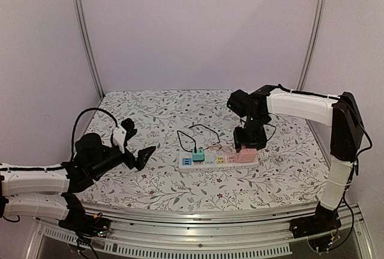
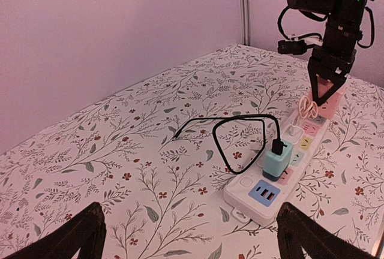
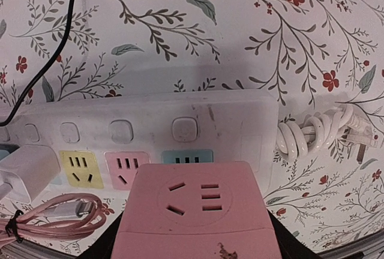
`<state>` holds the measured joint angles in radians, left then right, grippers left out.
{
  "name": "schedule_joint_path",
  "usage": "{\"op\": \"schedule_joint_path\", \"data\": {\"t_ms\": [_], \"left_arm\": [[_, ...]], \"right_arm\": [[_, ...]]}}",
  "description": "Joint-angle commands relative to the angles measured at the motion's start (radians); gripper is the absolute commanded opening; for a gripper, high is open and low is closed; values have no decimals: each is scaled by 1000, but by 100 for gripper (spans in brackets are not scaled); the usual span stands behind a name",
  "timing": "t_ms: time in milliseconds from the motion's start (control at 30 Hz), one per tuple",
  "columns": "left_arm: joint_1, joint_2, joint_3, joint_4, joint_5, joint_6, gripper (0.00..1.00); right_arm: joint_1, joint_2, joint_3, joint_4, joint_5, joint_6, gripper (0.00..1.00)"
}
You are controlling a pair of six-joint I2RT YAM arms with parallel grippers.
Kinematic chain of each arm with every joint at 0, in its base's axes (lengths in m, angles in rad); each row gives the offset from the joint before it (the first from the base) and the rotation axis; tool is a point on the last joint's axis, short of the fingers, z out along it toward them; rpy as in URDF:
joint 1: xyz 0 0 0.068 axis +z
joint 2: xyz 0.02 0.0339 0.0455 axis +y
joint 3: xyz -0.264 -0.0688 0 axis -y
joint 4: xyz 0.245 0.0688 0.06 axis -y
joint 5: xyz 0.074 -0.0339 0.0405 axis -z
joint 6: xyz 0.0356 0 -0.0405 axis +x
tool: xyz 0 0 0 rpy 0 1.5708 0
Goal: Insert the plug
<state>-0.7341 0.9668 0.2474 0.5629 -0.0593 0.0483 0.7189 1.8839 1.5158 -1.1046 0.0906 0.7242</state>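
White plastic power strip (image 1: pixel 210 163) lies with its long axis running from 9 to 3 o'clock in the top view. The pink square plug block (image 3: pixel 198 208) sits over its 3 o'clock end, clamped between the half-closed fingers of the right gripper (image 1: pixel 247 146), its prongs hidden. The left gripper (image 1: pixel 138 143), spread wide and empty, hovers well apart at 9 o'clock.

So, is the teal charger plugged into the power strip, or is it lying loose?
Plugged in. The teal charger stands upright on the white power strip, base against its face, black cable leaving its top.
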Motion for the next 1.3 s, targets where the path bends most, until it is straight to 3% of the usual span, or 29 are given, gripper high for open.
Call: {"op": "schedule_joint_path", "data": {"t_ms": [0,1267], "left_arm": [[19,-2,-8,0,10,-2,99],[22,7,-8,-1,12,1,100]], "right_arm": [[-3,-13,3,34,-22,-2,0],[-20,29,-59,86,-48,-24,0]]}}
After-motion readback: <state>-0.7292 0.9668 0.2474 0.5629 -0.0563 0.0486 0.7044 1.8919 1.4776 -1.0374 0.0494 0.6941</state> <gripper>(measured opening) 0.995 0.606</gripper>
